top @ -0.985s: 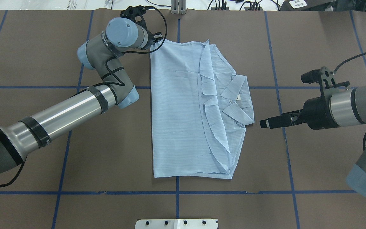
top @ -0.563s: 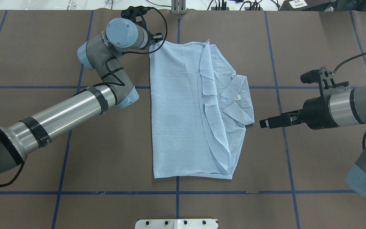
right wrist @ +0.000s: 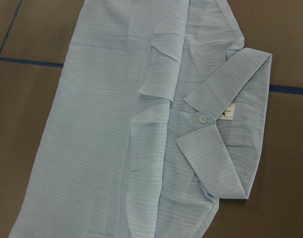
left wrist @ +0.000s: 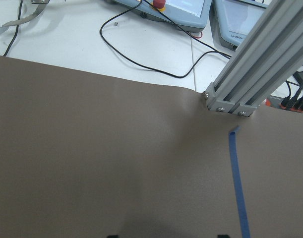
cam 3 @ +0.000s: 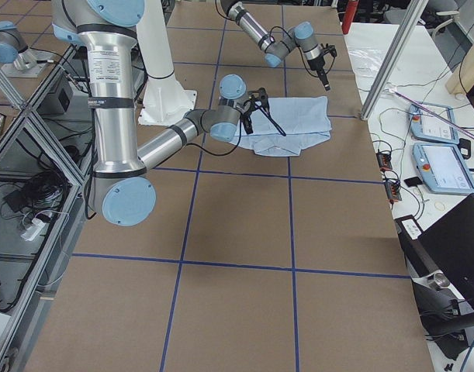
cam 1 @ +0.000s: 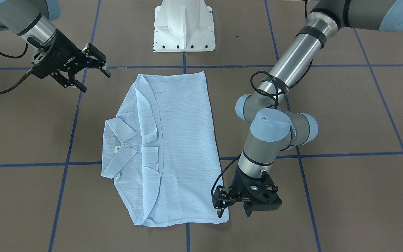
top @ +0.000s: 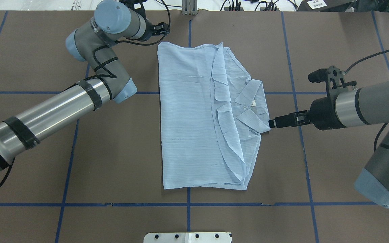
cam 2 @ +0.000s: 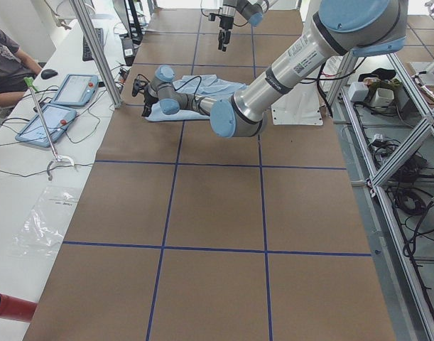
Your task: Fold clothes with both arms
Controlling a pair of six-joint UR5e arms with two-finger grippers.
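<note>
Shirt (top: 191, 118): folded flat on worktop (top: 113, 152) (collar (top: 252, 111) buttoned, facing up).
Left pincer (top: 162, 28): released, near shirt corner.
Right pincer (top: 272, 123): released, beside collar.

Brown table cover (left wrist: 91, 163), blue tape line (left wrist: 238, 183), aluminium post (left wrist: 260, 59), black cable (left wrist: 156, 62)

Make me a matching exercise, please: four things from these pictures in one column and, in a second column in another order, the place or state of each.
Column one:
1. left gripper
2. right gripper
3. neck label
4. shirt

Column two:
a. lies folded flat on the brown table
b. open, in the air on the side of the collar, apart from the shirt
c. sits inside the collar, beside a white button
d. open, at a corner of the long edge opposite the collar

Pairs: 1-d; 2-b; 3-c; 4-a.
</note>
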